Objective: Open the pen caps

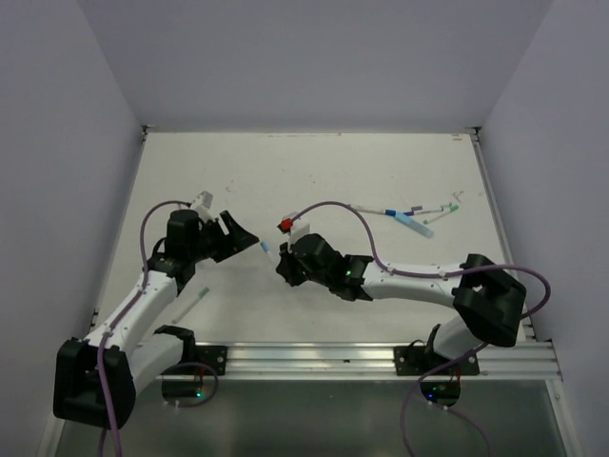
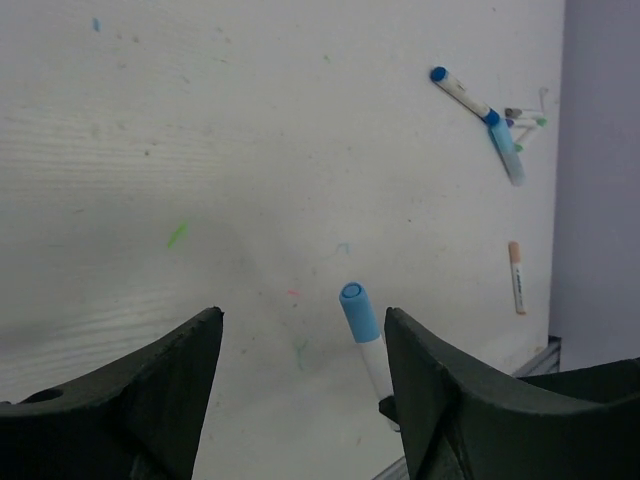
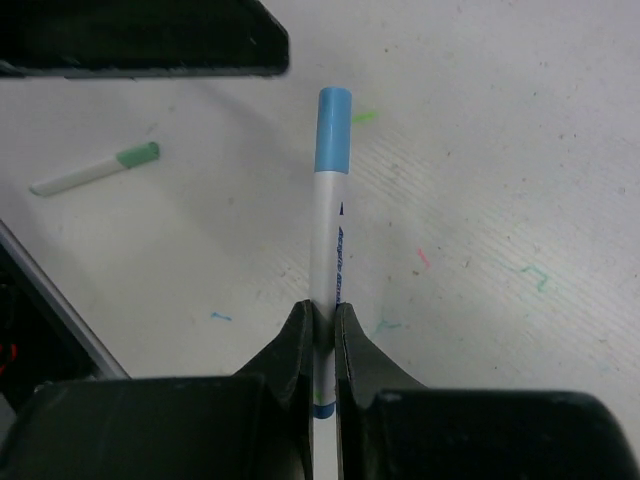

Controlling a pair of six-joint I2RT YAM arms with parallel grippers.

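My right gripper (image 3: 321, 315) is shut on the white barrel of a pen (image 3: 329, 240) and holds it above the table. The pen's light-blue cap (image 3: 333, 130) is on and points toward my left gripper (image 2: 300, 320). The left gripper is open. The cap (image 2: 358, 312) sits between its fingers, close to the right finger (image 2: 430, 380), touching neither. In the top view both grippers meet mid-table, left (image 1: 245, 244) and right (image 1: 285, 263), with the cap (image 1: 267, 248) between them.
Several pens and a light-blue marker lie clustered at the back right (image 1: 411, 215), also in the left wrist view (image 2: 480, 110). An orange-capped pen (image 2: 516, 277) lies apart. A green-capped pen (image 3: 95, 170) lies near the left arm (image 1: 195, 300). A metal rail (image 1: 381, 357) runs along the near edge.
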